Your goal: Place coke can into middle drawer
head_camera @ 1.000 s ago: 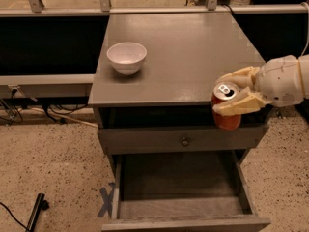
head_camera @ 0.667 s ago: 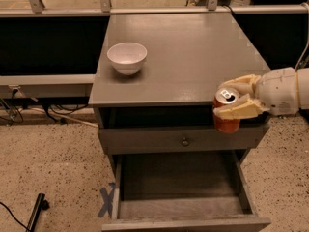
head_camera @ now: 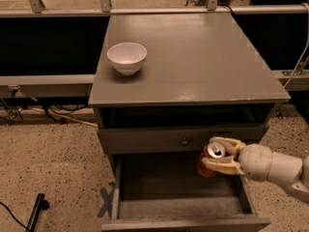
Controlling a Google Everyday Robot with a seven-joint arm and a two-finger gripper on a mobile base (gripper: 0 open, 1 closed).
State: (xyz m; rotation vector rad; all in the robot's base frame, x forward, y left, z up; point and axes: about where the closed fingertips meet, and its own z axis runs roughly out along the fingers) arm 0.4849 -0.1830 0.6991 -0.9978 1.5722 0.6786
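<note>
My gripper (head_camera: 218,156) reaches in from the right and is shut on the red coke can (head_camera: 208,161), whose silver top faces up. It holds the can above the right part of the open middle drawer (head_camera: 174,207), a wide grey tray pulled out of the cabinet. The can hangs just below the closed grey drawer front with the round knob (head_camera: 184,141).
A white bowl (head_camera: 127,57) stands on the grey cabinet top (head_camera: 203,57) at the left. A black bar (head_camera: 36,211) and cables lie on the speckled floor at the lower left. A rail runs behind the cabinet.
The gripper has carried the can down and to the left, from the cabinet top's front right edge to a spot over the open drawer.
</note>
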